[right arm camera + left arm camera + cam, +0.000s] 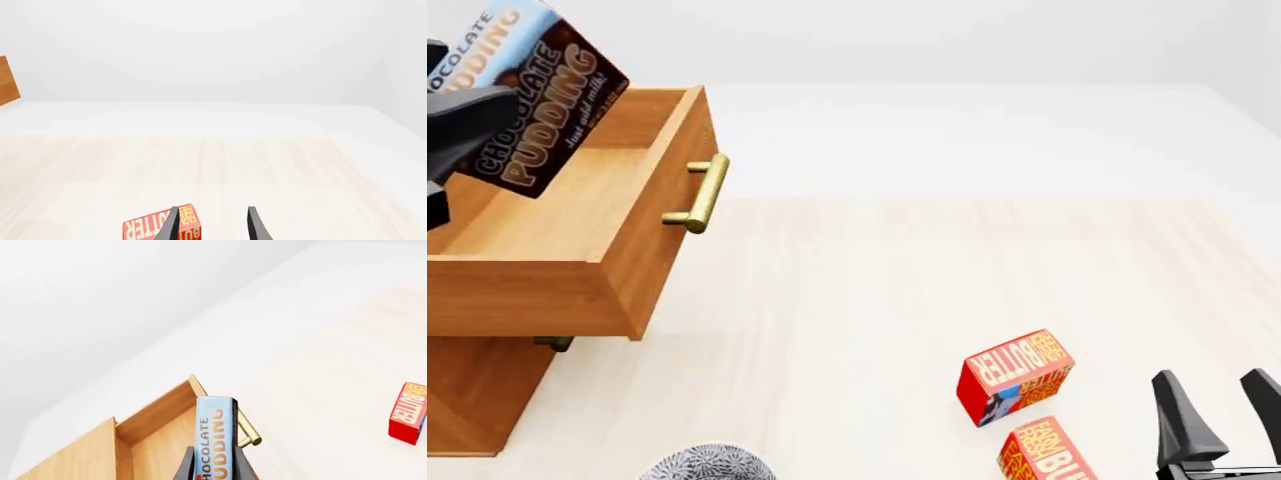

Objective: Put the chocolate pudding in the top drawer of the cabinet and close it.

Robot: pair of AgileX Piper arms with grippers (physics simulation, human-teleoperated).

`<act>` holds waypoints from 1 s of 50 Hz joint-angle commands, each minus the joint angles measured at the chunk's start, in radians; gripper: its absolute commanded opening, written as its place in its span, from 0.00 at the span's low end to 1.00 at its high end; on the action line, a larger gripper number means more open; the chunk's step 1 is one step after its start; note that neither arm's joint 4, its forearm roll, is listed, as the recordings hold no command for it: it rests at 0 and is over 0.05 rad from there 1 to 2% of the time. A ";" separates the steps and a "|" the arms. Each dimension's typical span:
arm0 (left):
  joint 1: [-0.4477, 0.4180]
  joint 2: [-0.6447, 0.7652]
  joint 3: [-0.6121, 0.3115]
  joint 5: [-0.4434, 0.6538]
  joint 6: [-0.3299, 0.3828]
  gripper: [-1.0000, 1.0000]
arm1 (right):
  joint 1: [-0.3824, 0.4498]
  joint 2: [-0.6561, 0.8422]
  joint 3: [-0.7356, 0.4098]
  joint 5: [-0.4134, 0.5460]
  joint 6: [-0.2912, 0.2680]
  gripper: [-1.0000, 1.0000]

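My left gripper is shut on the chocolate pudding, a box with a light blue band above dark brown. It holds the box tilted in the air above the open top drawer of the light-brown cabinet. The left wrist view shows the pudding upright between dark fingers over the drawer's inside, next to the brass handle. The brass handle faces right in the front view. My right gripper is open and empty at the front right, its fingertips also in the right wrist view.
Two red-orange butter boxes lie at the front right, one on the wood surface and another at the bottom edge. A butter box lies by my right gripper's fingers. A grey speckled object peeks in at the bottom edge.
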 commanded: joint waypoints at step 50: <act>0.339 0.320 0.074 -0.204 -0.196 0.00 | -0.006 0.001 0.001 0.000 0.000 1.00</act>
